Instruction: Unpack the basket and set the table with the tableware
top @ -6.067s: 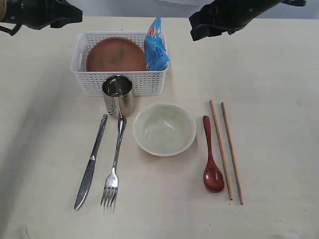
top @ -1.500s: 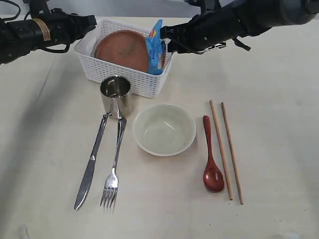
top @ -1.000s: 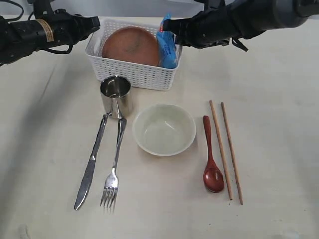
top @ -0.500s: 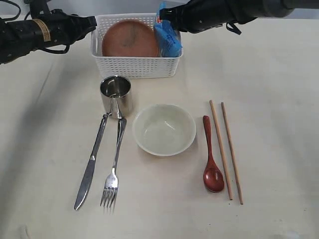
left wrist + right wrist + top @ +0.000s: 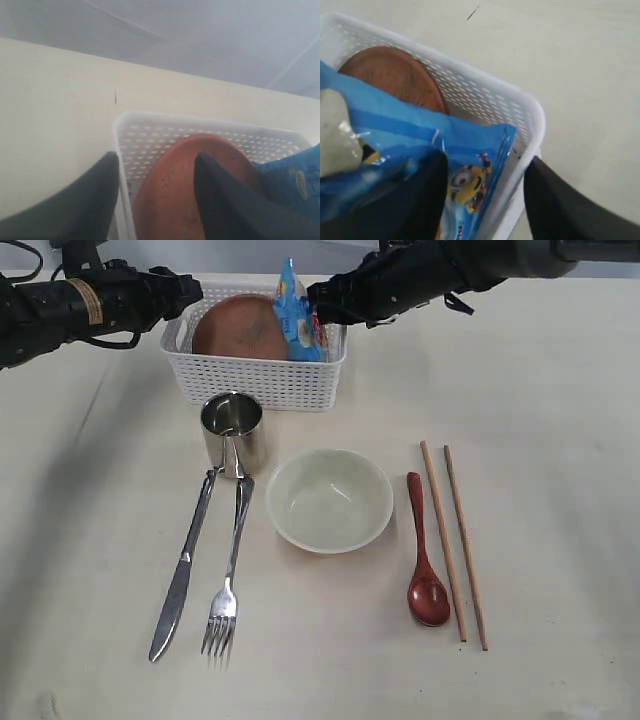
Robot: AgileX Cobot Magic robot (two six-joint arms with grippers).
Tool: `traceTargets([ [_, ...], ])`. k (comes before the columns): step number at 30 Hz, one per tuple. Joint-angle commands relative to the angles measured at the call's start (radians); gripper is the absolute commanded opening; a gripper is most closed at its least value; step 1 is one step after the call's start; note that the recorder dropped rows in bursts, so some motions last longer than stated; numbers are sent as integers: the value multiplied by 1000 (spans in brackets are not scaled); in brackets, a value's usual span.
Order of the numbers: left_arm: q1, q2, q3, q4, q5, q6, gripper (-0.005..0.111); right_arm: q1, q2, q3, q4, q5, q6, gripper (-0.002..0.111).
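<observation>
**Robot test bench dressed as a dinner table.**

Lab-style rig, given away by a plain pale table [image 5: 560,420] against a blank grey backdrop [image 5: 210,35], a black left arm [image 5: 70,305] and a black right arm [image 5: 440,270] stretched over its far edge, and a cup [image 5: 233,435], bowl [image 5: 329,500] and cutlery [image 5: 234,540] set out in a tidy row.

You have one stray item in view: a glossy blue plastic snack bag [image 5: 297,315] with a yellow cartoon figure printed on it. It stands roughly upright on edge, one corner pointing up, its surface creased.
</observation>
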Motion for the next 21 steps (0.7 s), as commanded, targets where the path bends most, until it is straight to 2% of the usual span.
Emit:
traceTargets([
  [1, 5, -11, -2, 11, -9, -6, 45, 4, -75, -2, -55, 22, -11, 46],
  [9, 23, -40, -2, 14, 23, -9, 45, 4, -183, -2, -66, 99, -11, 46],
  [18, 23, -40, -2, 18, 33, -18, 45, 7, -182, 2, -72, 121, 16, 47],
  [21, 23, -40, -2, 18, 33, -22, 45, 40, -175, 2, -83, 149, 16, 60],
])
